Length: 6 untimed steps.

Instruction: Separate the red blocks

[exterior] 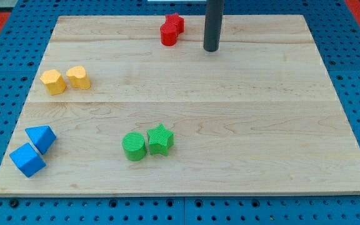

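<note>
Two red blocks touch each other near the view's top, left of centre: a red star (175,22) behind and a red cylinder (169,34) in front of it. My tip (212,49) stands on the wooden board (230,112) to the right of the red pair, about one block's width from them and not touching either.
Two yellow blocks (54,81) (78,77) sit side by side at the view's left. A blue triangle-shaped block (41,136) and a blue cube (27,160) lie at the bottom left. A green cylinder (134,146) and a green star (160,139) touch at the bottom centre.
</note>
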Each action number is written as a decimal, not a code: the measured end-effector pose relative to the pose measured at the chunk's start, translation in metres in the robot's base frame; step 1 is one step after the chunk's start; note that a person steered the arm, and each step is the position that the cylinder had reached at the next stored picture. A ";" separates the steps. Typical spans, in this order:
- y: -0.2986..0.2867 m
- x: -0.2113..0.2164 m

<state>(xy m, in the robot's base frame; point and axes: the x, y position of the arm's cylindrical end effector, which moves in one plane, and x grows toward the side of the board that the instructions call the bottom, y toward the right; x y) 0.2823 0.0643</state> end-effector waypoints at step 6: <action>0.015 -0.053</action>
